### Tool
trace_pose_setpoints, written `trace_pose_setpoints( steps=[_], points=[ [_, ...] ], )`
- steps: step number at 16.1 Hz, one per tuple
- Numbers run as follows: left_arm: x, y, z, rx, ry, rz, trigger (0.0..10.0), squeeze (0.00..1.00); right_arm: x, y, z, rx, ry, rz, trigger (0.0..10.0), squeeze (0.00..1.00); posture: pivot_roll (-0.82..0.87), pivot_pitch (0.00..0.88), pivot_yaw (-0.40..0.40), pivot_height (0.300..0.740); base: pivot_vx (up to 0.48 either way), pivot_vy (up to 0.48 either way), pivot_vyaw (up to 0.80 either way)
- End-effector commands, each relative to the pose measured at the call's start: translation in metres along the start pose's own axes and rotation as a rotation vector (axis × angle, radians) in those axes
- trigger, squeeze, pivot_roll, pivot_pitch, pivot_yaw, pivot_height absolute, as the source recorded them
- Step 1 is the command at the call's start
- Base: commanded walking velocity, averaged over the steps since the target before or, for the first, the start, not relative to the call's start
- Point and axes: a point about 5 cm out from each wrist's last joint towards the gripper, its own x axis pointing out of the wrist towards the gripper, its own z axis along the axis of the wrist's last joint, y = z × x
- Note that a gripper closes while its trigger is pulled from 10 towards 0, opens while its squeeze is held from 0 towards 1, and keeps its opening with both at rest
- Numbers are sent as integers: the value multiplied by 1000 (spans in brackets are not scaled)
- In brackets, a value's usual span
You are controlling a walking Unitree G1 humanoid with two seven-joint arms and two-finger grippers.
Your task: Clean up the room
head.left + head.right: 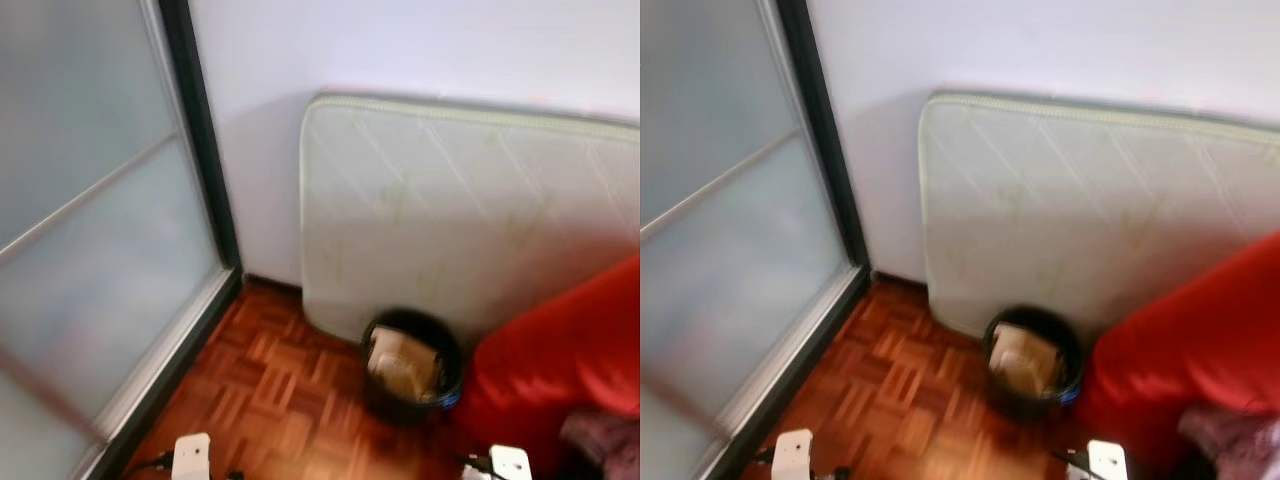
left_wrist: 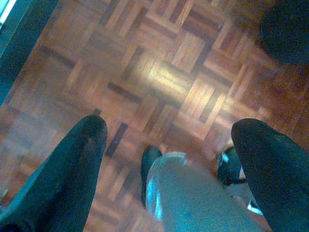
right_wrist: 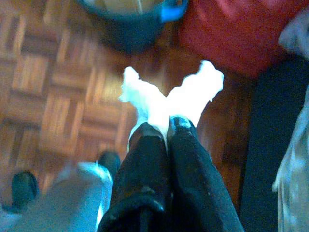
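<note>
The right gripper (image 3: pixel 166 126) pinches a crumpled white tissue (image 3: pixel 169 96) between closed fingers, low over the parquet floor (image 1: pixel 270 400); the left gripper (image 2: pixel 169 140) hangs with its fingers spread wide and nothing between them. Ahead stands a black waste bin (image 1: pixel 412 365), already holding brown paper, just beside a red sofa (image 1: pixel 560 360) and in front of a pale mattress (image 1: pixel 470 210) leaning on the wall. Dropping the tissue cleanly likely means stepping closer, bringing the pinch over the bin's mouth, then releasing. No brand, label or writing is readable.
</note>
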Motion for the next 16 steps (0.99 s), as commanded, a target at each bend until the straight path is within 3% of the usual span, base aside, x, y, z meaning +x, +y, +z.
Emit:
trace_pose_setpoints(
  steps=[1,6,10,16],
  points=[
    [-2,13,-4,-3,14,38,10000,0,2,11,6,16,-25,27,10000,0,53,0,-36,740,326,0,0],
    [-2,14,-3,-4,13,38,10000,0,2,12,7,26,-25,28,10000,0,52,0,-32,740,325,0,0],
    [-2,13,-3,-2,13,36,10000,0,3,12,7,23,-24,31,10000,0,55,0,-33,740,326,0,-770],
    [-2,13,-2,-4,12,35,10000,0,3,13,8,16,-31,35,10000,0,55,0,-34,740,330,0,0]
  ],
)
